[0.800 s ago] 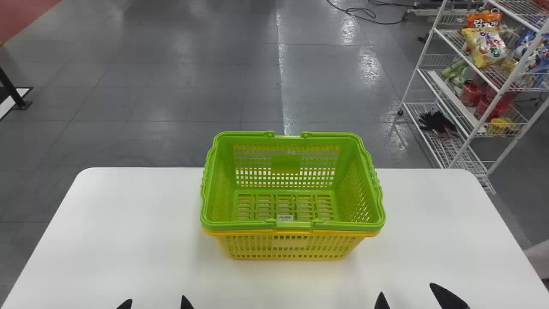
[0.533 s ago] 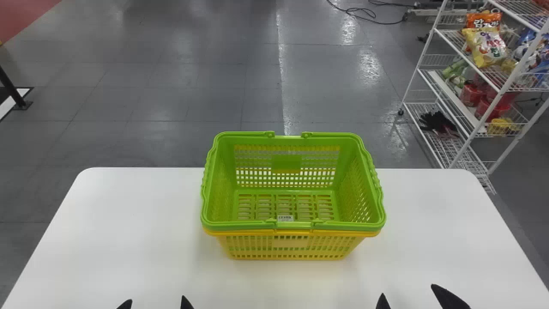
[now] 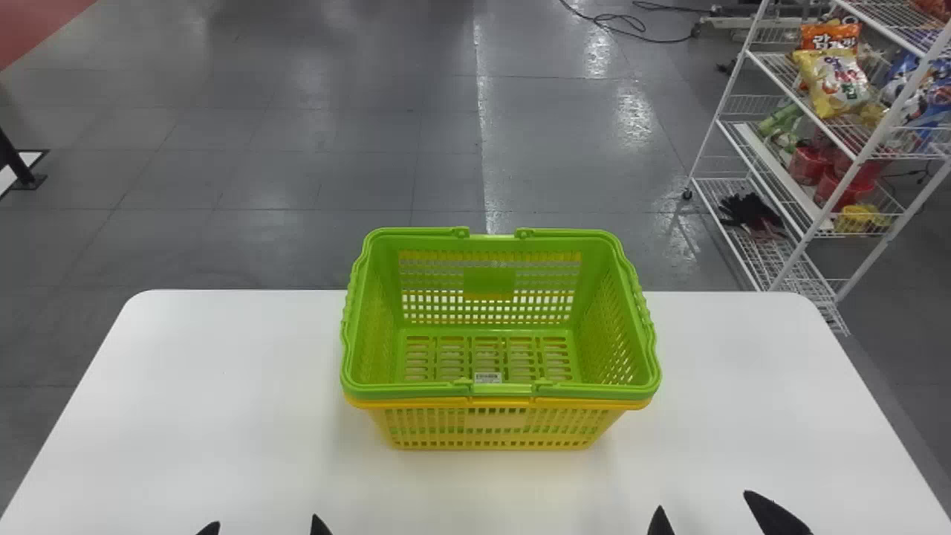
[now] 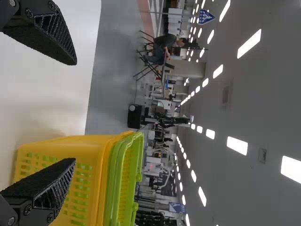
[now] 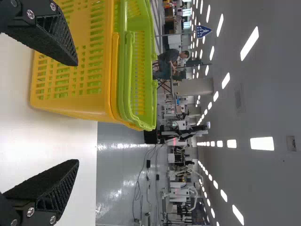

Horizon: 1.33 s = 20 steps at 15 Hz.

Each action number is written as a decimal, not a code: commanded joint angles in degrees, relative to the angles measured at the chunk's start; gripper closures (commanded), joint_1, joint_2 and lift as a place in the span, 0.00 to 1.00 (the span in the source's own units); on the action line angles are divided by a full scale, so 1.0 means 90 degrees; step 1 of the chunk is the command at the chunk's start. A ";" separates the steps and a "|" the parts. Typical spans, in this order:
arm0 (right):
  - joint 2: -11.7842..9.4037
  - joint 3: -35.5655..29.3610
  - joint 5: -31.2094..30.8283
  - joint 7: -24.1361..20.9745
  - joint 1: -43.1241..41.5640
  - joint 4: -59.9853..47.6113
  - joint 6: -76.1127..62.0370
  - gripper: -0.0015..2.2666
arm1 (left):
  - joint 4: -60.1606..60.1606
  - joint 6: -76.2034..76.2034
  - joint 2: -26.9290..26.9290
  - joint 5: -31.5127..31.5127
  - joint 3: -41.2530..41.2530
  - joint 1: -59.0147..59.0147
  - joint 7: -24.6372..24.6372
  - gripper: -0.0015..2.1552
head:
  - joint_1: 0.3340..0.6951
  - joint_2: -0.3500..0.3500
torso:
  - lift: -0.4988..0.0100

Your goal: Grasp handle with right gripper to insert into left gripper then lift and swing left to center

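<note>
At the bottom edge of the head view, left of the baskets, my left gripper [image 3: 261,523] is open and empty; my right gripper [image 3: 706,505] is open and empty too, to their right. A green basket [image 3: 488,282] sits nested in a yellow basket [image 3: 496,427], its handles folded down on the rim. In the left wrist view the open left gripper [image 4: 75,112] has the yellow basket [image 4: 84,188] beyond one finger. The right wrist view has the open right gripper [image 5: 78,113], apart from the yellow basket [image 5: 75,89] and the green handle [image 5: 128,80].
Both baskets stand near the far edge of a white table [image 3: 223,386]. Behind it on the right, a white wire shelf [image 3: 806,171] holds snack bags and red containers on the floor beyond the table.
The table, baskets and shelf have shifted slightly left together in the head view. Both grippers remain open near the bottom edge, with barely any motion.
</note>
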<state>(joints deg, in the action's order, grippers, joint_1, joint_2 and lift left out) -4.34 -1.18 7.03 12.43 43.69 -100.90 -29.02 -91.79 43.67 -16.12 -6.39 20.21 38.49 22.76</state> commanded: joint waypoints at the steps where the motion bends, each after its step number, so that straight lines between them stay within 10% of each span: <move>1: 0.0014 -0.0006 -0.0039 -0.0122 0.0009 0.0000 -0.0002 0.03 | -0.0026 0.0015 0.0014 0.0036 0.0000 0.0001 -0.0010 0.03 | 1.00 0.44 | 0.80; 12: -0.0006 -0.0006 -0.0156 -0.0229 -0.0040 0.0010 -0.0002 0.02 | -0.2780 -0.3325 -0.0191 0.0094 -0.0771 -0.0165 -0.0205 0.02 | 1.00 0.44 | 0.80; 20: -0.0016 -0.0006 -0.0225 -0.0229 -0.0049 0.0010 0.0076 0.03 | -0.4039 -0.7836 -0.0230 -0.1224 -0.2070 -0.1552 -0.1943 0.02 | 1.00 0.49 | 0.80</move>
<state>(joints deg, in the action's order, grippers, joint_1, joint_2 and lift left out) -4.48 -1.21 5.24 10.37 43.24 -100.81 -28.60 -127.33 -20.61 -18.19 -14.02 4.01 27.03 7.04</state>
